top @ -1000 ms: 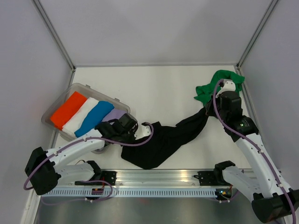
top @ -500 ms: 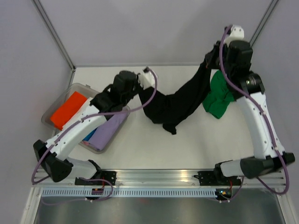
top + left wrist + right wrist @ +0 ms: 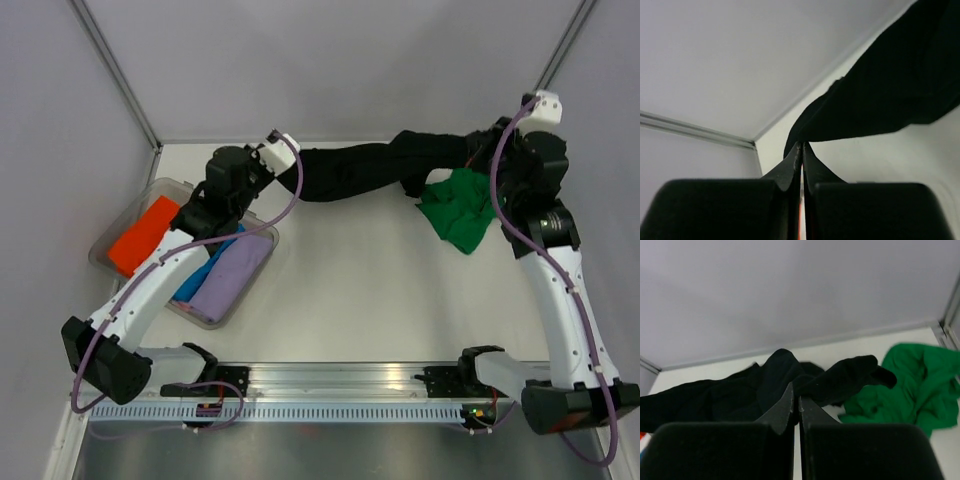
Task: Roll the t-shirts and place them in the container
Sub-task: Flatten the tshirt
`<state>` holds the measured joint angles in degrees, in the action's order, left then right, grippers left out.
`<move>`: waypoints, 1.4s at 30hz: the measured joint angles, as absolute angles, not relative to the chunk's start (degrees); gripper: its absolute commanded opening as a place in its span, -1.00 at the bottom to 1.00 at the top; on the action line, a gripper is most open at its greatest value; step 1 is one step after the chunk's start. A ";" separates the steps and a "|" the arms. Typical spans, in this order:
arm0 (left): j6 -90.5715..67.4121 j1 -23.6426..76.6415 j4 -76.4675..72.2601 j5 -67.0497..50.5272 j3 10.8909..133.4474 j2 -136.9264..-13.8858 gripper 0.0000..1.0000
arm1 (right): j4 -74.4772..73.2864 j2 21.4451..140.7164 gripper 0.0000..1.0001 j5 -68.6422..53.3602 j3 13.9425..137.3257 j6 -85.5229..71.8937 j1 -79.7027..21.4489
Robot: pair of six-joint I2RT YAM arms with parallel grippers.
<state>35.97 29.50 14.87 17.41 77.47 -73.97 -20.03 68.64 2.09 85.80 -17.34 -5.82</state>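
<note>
The left arm (image 3: 160, 275) stretches forward and inward from its base, and the right arm (image 3: 560, 290) reaches nearly straight ahead. The left hand (image 3: 292, 158) and right hand (image 3: 478, 150) are raised, well apart and pointing toward the back wall. Each hand's 2 fingers are pressed together, pinching one end of the black t-shirt (image 3: 360, 172).

Overhead view looks down from behind; both close wrist views share the black t-shirt (image 3: 350, 172).

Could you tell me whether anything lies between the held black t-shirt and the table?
Yes: the crumpled green t-shirt lies on the table beneath the right end of the black t-shirt, by the right gripper. Nothing visible lies under the rest.
</note>
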 measured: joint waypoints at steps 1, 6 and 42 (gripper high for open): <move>36.12 29.50 14.98 16.27 74.19 -73.14 -0.95 | -18.74 65.56 -0.99 2.76 80.79 -17.67 -5.63; 36.23 29.71 15.25 8.84 59.27 -72.14 -0.95 | -17.37 54.13 -0.99 6.79 57.89 -20.73 -4.62; 42.39 34.48 36.64 -13.72 40.18 -59.57 -0.95 | -32.93 29.34 -0.99 24.38 31.16 -38.22 2.13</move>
